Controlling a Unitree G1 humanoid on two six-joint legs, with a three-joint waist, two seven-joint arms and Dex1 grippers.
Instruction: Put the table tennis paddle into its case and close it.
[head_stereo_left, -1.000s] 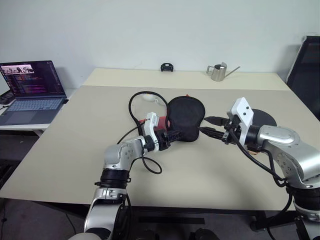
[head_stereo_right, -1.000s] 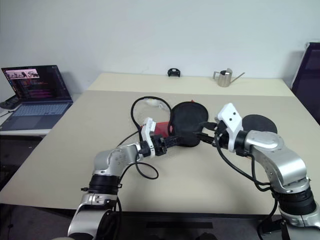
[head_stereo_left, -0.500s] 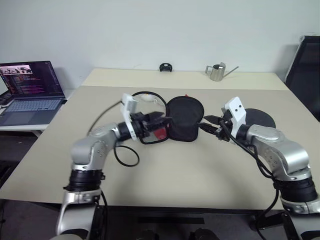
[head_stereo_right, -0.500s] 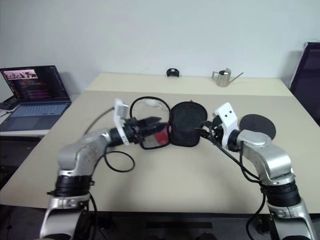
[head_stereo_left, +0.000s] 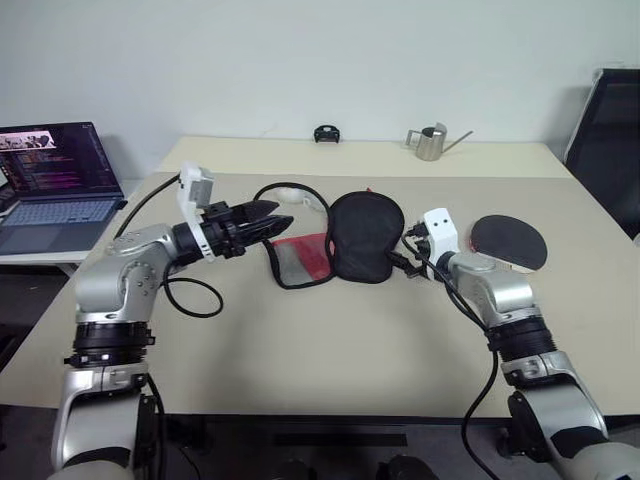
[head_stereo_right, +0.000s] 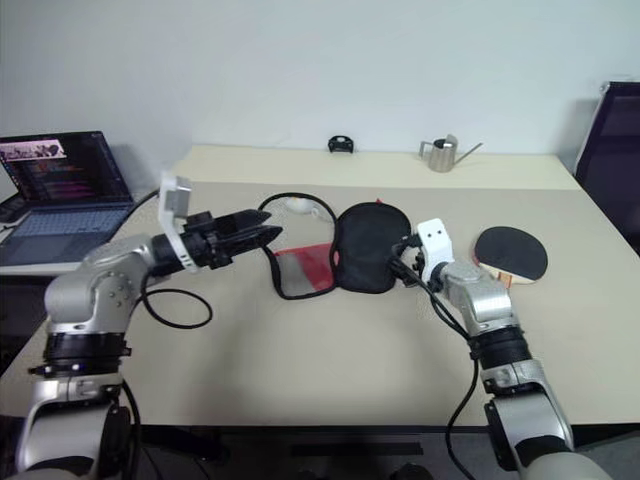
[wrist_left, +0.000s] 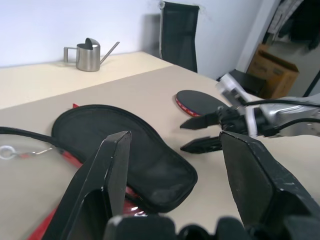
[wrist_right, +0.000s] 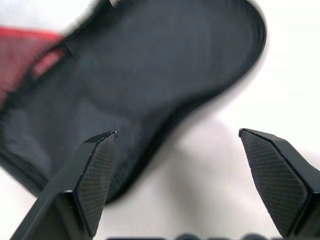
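On the counter (head_stereo_left: 330, 330), the case (head_stereo_left: 362, 235) is lying unzipped, its red flap (head_stereo_left: 303, 259) spread toward the robot's left. The paddle (head_stereo_left: 509, 238) is resting well apart, off to the robot's right, outside the case. The right tool (head_stereo_left: 409, 258) is hovering just beside the case's right edge, fingers (wrist_right: 97, 177) spread wide and grasping nothing. The left tool (head_stereo_left: 268, 218) is hanging above the counter, left of the case, its fingers (wrist_left: 107, 175) parted and empty.
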